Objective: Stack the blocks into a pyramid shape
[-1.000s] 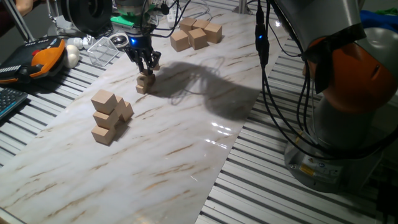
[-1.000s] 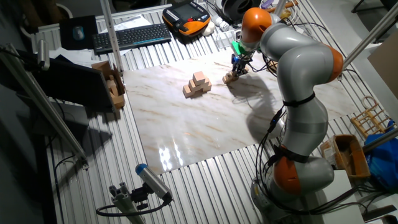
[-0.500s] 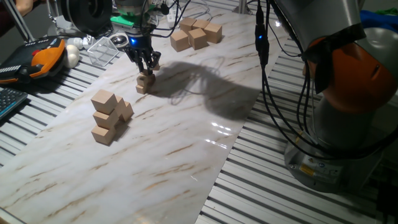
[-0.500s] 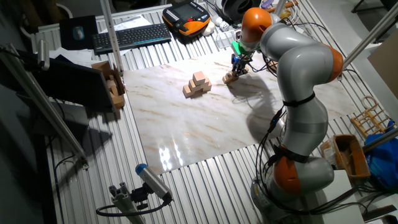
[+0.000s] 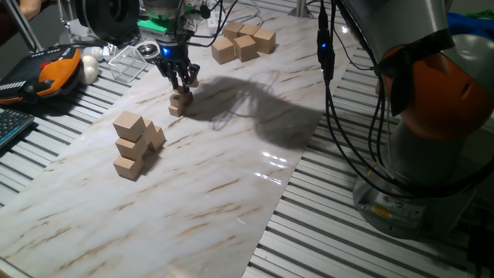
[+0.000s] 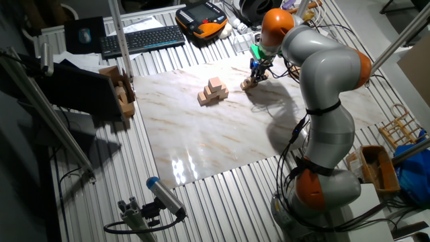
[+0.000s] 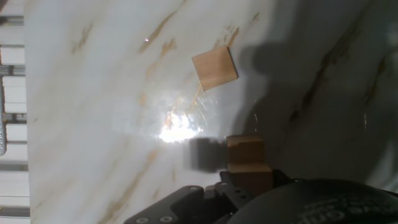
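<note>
Pincer (image 5: 182, 86) just above tiny stacked blocks (image 5: 179, 103) on marble board (image 5: 231, 170).

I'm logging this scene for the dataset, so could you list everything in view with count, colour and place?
small blocks: at least two visible stacked, light tan, under the claw; one more lying alone in the hand view
medium cubes: a pile of about four, tan, near the slab's left edge
large cubes: about four, tan, clustered at the slab's far end
slab: one, white marble with tan veins, on the slatted table
pendant: one, orange and black, left of the slab
keyboard: one, black, on the table beyond the slab
clear tray: one, transparent, near the pendant
arm: one, grey with orange joints
claw: one, black, just above the small stack; shut on a block
</note>
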`<move>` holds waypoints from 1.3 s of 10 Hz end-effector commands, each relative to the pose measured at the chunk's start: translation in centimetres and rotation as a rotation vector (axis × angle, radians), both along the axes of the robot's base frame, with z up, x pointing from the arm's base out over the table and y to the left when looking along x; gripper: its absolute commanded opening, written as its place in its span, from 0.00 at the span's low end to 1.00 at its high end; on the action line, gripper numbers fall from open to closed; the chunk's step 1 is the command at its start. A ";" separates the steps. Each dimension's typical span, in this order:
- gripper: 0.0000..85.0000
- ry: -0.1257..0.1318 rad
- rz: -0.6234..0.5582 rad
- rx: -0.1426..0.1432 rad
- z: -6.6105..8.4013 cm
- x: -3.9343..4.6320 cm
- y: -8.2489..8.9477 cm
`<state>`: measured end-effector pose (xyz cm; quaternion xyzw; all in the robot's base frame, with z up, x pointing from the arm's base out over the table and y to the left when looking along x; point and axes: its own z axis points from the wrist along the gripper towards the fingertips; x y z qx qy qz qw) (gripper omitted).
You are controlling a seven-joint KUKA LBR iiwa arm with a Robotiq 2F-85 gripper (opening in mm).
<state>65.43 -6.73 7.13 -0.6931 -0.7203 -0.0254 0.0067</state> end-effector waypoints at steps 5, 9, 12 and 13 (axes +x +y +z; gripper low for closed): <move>0.00 0.005 0.003 0.002 -0.2 -0.05 0.0; 0.00 0.011 0.005 0.003 -0.2 -0.09 0.0; 0.20 0.011 0.005 0.002 -0.2 -0.10 0.0; 0.20 0.011 0.005 0.002 -0.2 -0.10 0.0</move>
